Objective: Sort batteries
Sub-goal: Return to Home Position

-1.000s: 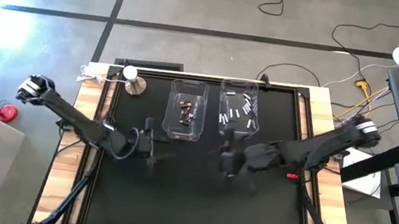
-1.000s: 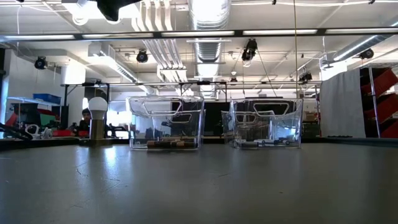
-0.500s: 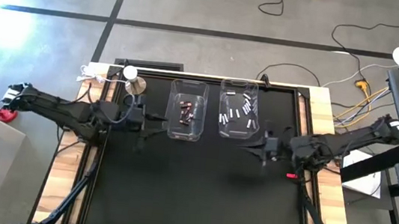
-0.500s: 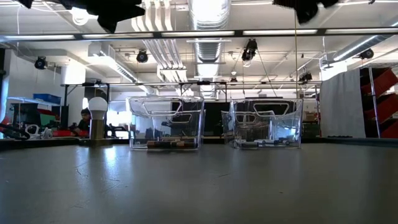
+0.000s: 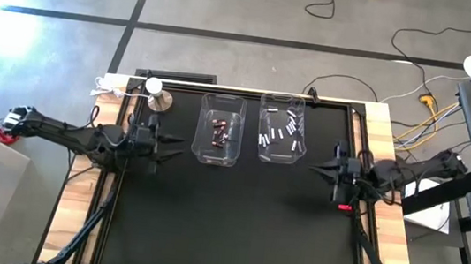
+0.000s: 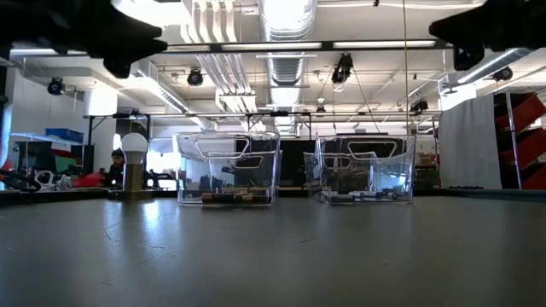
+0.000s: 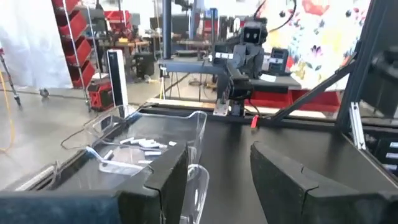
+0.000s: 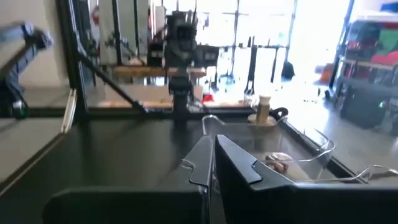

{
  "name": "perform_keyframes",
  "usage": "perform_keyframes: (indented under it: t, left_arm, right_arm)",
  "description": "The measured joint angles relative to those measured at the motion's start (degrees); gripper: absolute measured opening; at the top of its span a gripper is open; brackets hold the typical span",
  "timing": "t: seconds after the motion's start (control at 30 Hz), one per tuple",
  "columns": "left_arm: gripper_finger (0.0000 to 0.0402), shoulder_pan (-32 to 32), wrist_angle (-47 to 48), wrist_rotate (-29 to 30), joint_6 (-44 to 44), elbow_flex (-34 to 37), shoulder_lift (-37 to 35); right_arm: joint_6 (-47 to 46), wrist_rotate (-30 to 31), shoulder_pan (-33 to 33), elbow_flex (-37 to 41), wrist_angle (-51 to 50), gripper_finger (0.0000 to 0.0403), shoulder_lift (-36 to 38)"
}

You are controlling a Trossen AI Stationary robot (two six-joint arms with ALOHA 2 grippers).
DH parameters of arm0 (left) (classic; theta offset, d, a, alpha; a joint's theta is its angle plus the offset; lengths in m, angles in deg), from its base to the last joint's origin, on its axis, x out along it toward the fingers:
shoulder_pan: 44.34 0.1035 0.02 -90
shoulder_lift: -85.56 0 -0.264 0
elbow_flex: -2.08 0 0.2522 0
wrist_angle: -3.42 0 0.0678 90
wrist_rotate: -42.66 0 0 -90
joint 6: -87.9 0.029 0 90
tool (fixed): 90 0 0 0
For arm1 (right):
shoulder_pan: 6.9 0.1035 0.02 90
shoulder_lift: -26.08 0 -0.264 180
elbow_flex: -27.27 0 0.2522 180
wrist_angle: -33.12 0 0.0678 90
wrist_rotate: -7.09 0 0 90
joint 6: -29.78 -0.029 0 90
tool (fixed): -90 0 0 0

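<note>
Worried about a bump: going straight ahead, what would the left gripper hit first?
Likely the right gripper, across the table from the left gripper; it might only graze it.

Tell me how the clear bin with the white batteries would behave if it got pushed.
The clear bin looks thin-walled and holds only a shallow scatter, so it's probably light and would slide on the smooth black table rather than tip. The white batteries lie loose inside, so they'd likely roll and rattle.
</note>
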Motion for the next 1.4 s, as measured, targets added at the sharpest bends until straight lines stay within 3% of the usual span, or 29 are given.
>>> perform_keyframes:
  t: [0.23, 0.4, 0.5, 0.87, 1.07, 1.13, 1.27, 1.4]
  left_arm:
    - [0.0155, 0.0, -13.4, 0.7, -0.5, 11.4, -4.7]
    - [0.0155, 0.0, -16.1, 1.6, -1.7, 14.4, -6.9]
    - [0.0155, 0.0, -16.0, 1.8, -2.6, 14.8, -7.5]
    - [0.0155, 0.0, -15.9, 3.2, -3.9, 14.8, -7.5]
    - [0.0155, 0.0, -15.9, 5.8, -5.9, 14.6, -7.5]
    - [0.0155, 0.0, -15.9, 5.6, -10.2, 14.6, -7.5]
    - [0.0155, 0.1, -15.2, 4.0, -8.8, 15.3, -7.5]
    - [0.0155, 0.4, -10.8, -0.9, -11.5, 16.2, -7.6]
  right_arm:
    - [-0.5, -0.7, -0.9, 7.7, 0.4, 0.0013, 12.1]
    - [-6.1, -2.7, -5.3, 3.8, -12.6, 0.0013, 15.6]
    - [-6.3, -3.1, -7.1, 2.5, -15.4, 0.0013, 15.6]
    - [-9.1, -13.0, -7.4, 3.6, -12.2, 0.0013, 14.3]
    - [-9.0, -13.2, -10.3, 3.0, -12.2, 0.0013, 11.3]
    - [-10.0, -13.2, -12.7, 3.0, -12.3, 0.0013, 10.1]
    - [-9.1, -16.7, -17.0, 3.0, -12.2, 0.0013, 9.2]
    - [-7.5, -20.7, -19.0, 2.9, -10.4, 0.0013, 11.0]
